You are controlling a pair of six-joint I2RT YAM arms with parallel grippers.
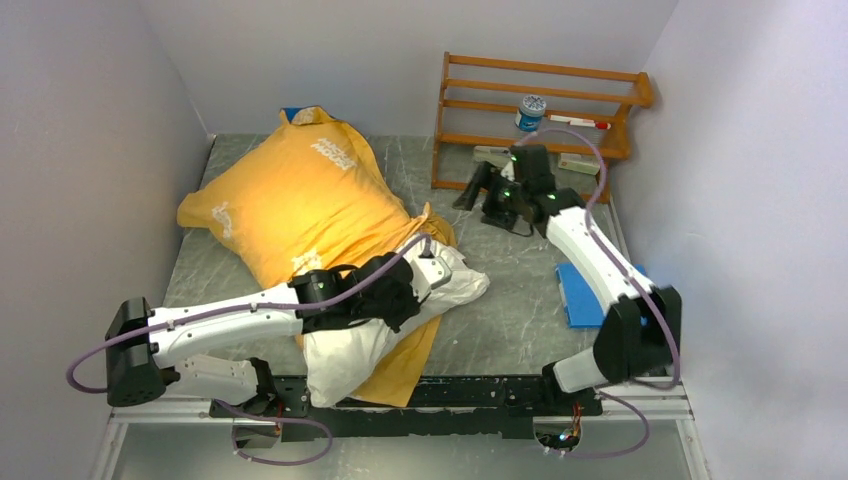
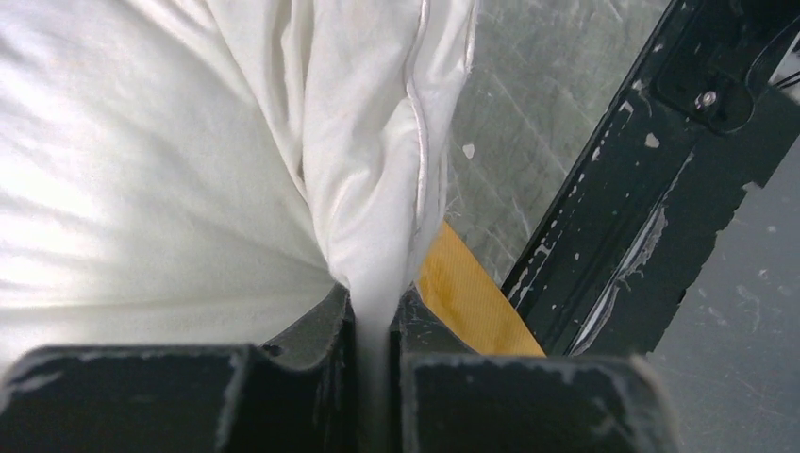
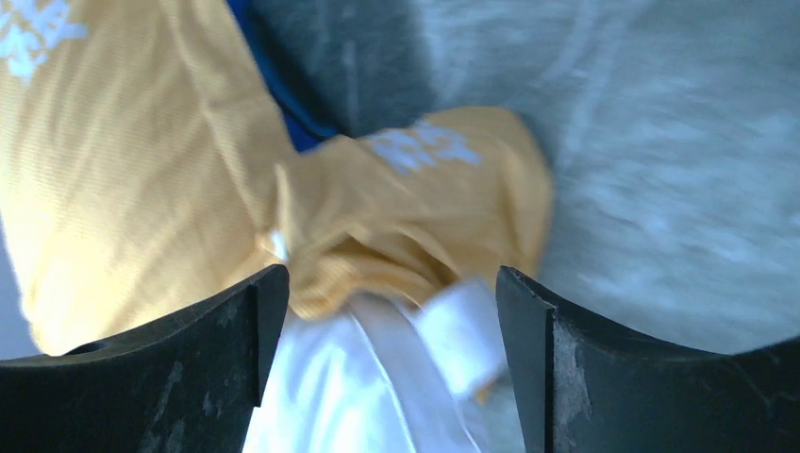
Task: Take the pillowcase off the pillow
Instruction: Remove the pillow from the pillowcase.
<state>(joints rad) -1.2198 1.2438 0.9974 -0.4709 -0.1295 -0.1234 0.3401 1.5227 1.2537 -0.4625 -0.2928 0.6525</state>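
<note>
The left hand (image 2: 375, 311) is clamped on a fold of the white pillow (image 1: 345, 355). The pillow's bared end sticks out of the yellow pillowcase (image 1: 300, 190) at lower centre of the top view, with the long axis running to the upper left. The right hand (image 3: 391, 283), wide open and empty, hangs at upper right facing the case's bunched mouth, so pulling apart along that axis looks right.

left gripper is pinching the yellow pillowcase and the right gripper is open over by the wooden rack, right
Not quite. The left wrist view shows the left gripper shut on the white pillow, not the yellow pillowcase. The right gripper is open over by the wooden rack.
</note>
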